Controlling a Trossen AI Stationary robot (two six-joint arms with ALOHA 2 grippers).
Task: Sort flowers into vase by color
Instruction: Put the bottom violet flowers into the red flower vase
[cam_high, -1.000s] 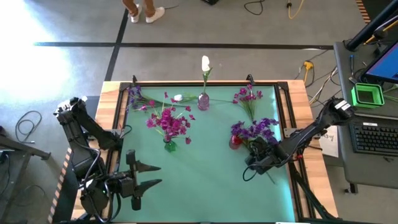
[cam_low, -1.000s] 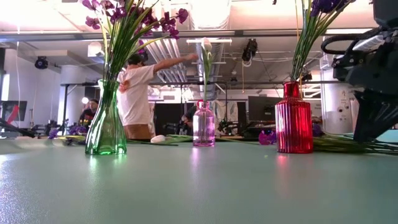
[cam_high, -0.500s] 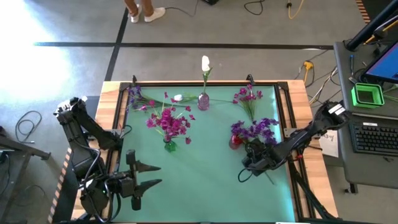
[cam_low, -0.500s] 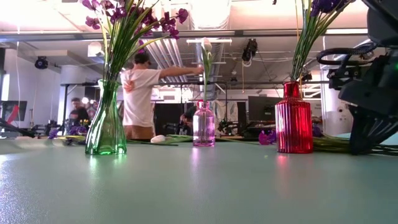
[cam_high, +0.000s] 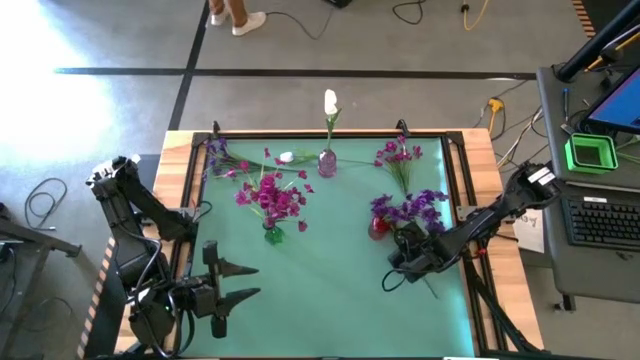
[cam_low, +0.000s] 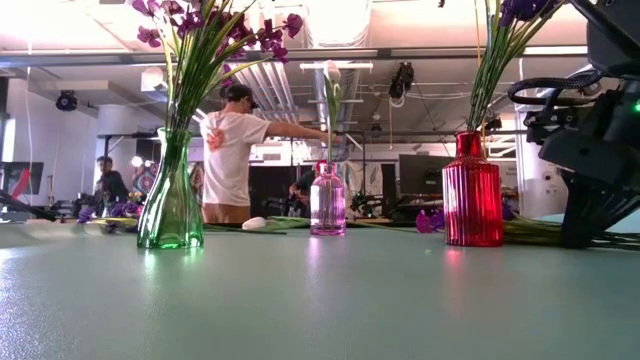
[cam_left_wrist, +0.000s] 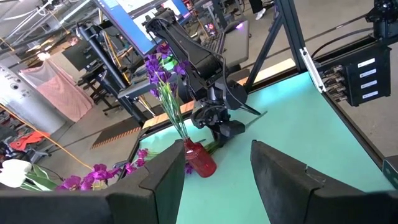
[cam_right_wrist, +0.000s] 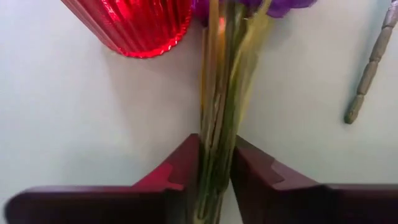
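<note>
A red vase holds purple flowers. Beside it a purple flower bunch lies on the table, its stems running toward the near edge. My right gripper stands over those stems, shut on them. A green vase holds magenta flowers, and a pink vase holds a white bud. My left gripper waits open at the near left corner. My right gripper pinches the purple bunch's green stems between its two fingers. It comes from above, pointing down, with the fingers across the stems. Several stems sit in the gap. The bunch lies flat on the table next to the red vase.
Loose flowers lie along the far edge: purple ones, a white bud and magenta ones. A grey segmented stick lies near the stems. A wooden rim frames the mat. A person stands in the room behind.
My right gripper has come down to the table and a little toward the near edge, onto the stems beside the red vase. In the last half second it has kept still. The vases and flowers have stayed where they were.
</note>
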